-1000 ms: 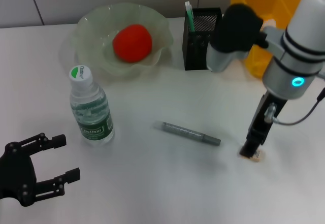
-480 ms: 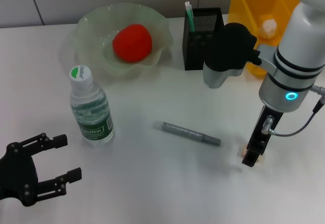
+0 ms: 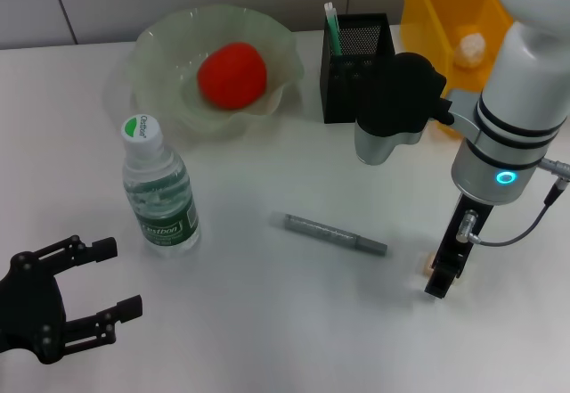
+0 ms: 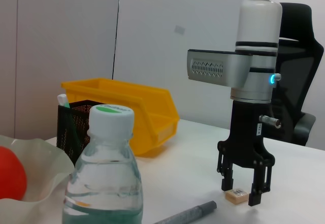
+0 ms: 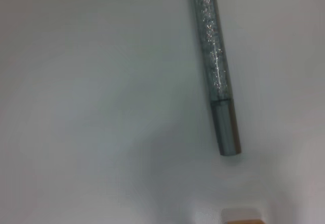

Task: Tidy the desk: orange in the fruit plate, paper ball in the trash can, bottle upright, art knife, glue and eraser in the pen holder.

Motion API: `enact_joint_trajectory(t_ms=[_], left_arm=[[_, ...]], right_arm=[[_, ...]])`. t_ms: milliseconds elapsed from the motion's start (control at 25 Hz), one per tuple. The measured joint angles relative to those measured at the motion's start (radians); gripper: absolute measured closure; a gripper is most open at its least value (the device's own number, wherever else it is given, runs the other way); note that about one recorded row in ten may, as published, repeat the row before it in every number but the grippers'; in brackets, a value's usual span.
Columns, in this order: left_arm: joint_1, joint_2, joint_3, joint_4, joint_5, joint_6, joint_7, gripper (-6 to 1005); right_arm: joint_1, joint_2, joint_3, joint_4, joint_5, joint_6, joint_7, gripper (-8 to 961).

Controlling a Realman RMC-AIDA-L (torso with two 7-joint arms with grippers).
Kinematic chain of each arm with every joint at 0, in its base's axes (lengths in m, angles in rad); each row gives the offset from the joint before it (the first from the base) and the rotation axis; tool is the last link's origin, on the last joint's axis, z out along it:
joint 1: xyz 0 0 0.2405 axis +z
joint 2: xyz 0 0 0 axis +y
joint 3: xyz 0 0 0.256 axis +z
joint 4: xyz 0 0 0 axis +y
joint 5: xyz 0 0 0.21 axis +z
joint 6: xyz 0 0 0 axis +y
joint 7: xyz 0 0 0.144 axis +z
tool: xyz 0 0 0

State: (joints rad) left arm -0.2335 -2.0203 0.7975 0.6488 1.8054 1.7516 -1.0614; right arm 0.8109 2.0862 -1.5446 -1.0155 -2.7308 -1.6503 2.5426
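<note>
— Right gripper [image 4: 245, 193]?
— Pointing straight down over the eraser [image 4: 236, 195], fingers spread, one on each side of it. Touching the block or not: hard to tell from the left wrist view. Mostly hidden behind the fingers in the head view.
— Left gripper [image 3: 89, 297]?
— Low at the near left corner of the table [image 3: 267, 322], fingers released, holding nothing.
— Open room?
— Plenty of bare white table between the two arms. Only a grey pen-like stick [image 3: 335, 233] lying across the middle, just beside the eraser, likely the art knife.
— Bottle [image 3: 159, 188]?
— Upright, near the left gripper but apart from it.
— Back edge?
— Orange [image 3: 232, 74] resting inside the fruit plate [image 3: 153, 41]. Pen holder [image 3: 349, 81] to its right, a green-and-white stick poking above the rim. Trash can [image 3: 445, 1] at the far right corner, a white paper ball [image 3: 470, 47] inside.
</note>
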Motion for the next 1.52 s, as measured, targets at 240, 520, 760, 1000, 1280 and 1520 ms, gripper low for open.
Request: enact_joint_trajectory(t_ms=[240,520,760,1000,1280,1520], left_arm=[[-0.002,0.0,0.0,0.0,0.0,-0.004,0.0,204],[-0.002,0.0,-0.003,0.0,-0.004,-0.01,0.004,204],[-0.004,0.0,-0.015,0.001,-0.006,-0.01,0.01,204],[-0.012,0.0,-0.016,0.002,-0.006,-0.013,0.011,204],[-0.012,0.0,-0.019,0.0,-0.006,-0.014,0.011,204],[-0.01,-0.004,-0.02,0.0,-0.006,-0.014,0.017,204]], right_arm=[[-0.003,0.0,0.0,0.0,0.001,0.002,0.0,298],[-0.002,0.0,0.0,0.002,0.0,0.002,-0.002,378],[-0.002,0.0,0.0,0.003,-0.002,0.002,-0.003,604],[-0.009,-0.004,0.033,-0.043,0.001,-0.023,-0.009,702],[-0.022,-0.008,0.114,-0.222,-0.028,-0.11,-0.016,702],[-0.03,-0.01,0.215,-0.432,-0.084,-0.092,-0.019,703]])
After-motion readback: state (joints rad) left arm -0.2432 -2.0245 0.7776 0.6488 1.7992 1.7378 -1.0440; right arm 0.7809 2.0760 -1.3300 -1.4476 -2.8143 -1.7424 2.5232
